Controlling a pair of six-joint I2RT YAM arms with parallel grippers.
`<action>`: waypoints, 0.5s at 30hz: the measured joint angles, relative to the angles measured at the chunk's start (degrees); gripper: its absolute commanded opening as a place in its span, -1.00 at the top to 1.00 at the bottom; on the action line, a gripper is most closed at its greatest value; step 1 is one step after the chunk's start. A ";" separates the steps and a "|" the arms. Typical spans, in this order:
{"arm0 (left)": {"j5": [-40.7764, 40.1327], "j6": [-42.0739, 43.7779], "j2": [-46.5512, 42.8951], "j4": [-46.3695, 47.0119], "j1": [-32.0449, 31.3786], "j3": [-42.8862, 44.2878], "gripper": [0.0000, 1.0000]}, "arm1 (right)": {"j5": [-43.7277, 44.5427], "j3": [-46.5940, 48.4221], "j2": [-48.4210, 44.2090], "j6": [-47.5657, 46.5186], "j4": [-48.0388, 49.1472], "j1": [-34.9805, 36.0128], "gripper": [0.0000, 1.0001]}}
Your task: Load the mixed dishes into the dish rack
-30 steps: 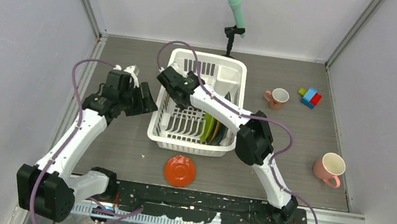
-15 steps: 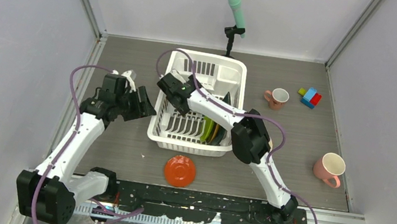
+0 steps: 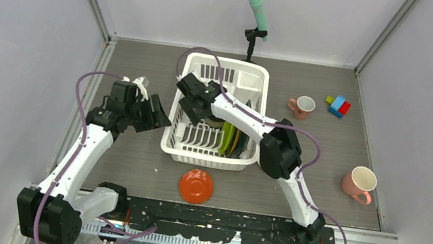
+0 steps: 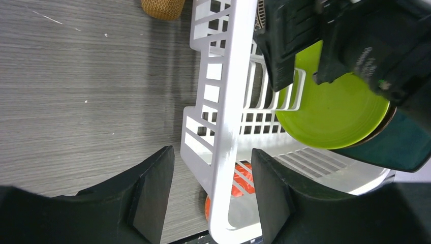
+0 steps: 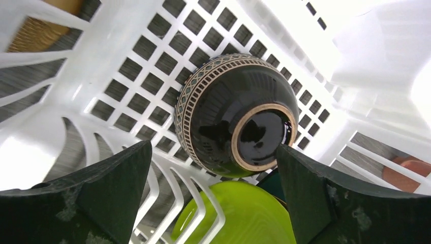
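Small brown bowl (image 5: 236, 117): one, upside down on the dish rack (image 3: 208, 158) floor, directly below the right gripper (image 5: 213, 152), whose jaws are spread wide and empty. Upright inside: one lime plate (image 4: 330, 107), one amber plate, one teal plate (image 4: 401, 147). Left gripper (image 4: 212, 152): jaws part-open astride the rack's left wall; whether they pinch it cannot be told. On the desk (image 3: 130, 161): one red-orange dish (image 3: 196, 185), flat, before the rack, likely next; two pink mugs (image 3: 302, 106) (image 3: 359, 182), rightward.

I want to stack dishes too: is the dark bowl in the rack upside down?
Upside down: the dark bowl shows its foot ring facing up, inside the dish rack.
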 measured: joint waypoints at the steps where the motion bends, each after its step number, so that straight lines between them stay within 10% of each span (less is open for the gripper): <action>1: 0.42 0.07 0.00 0.02 0.00 0.00 -0.18 | -0.79 0.00 -0.81 0.76 0.17 -0.46 -0.96; 15: 2.25 0.20 0.48 0.70 0.02 -1.51 0.00 | -13.31 1.64 -4.74 9.38 1.49 -6.60 0.73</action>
